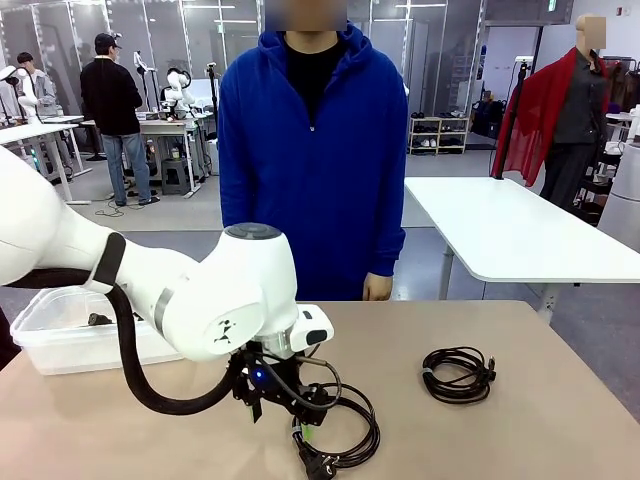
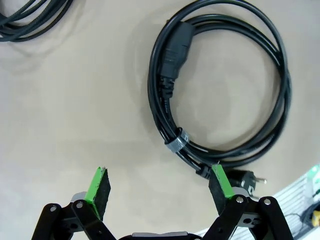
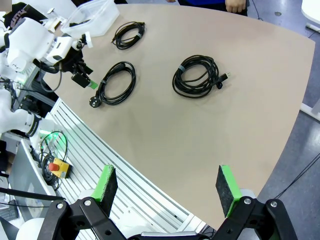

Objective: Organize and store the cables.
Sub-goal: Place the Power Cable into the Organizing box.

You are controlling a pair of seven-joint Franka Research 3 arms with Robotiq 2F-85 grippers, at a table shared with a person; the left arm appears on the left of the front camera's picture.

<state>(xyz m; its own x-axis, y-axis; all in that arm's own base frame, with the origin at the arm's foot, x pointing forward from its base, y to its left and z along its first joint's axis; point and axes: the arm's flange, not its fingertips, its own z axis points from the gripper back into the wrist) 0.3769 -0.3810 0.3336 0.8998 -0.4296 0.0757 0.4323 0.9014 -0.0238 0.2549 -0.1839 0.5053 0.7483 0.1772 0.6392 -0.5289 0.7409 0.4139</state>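
Left tool (image 2: 159, 175): jaws stand wide; bare counter (image 2: 75, 115) between them and straight ahead, passable. Obstruction: the thick power cable coil (image 2: 172, 60) lies ahead and to one side, its nearest loop and pronged plug (image 2: 246, 178) just beside one pad (image 2: 220, 182). A second coil (image 2: 30, 22) lies at the far opposite corner, well apart. Right tool (image 3: 165, 175): jaws wide, held high off the counter's near edge; open counter ahead. A third coil (image 3: 197, 75) and a clear bin (image 3: 95, 15) lie well beyond.
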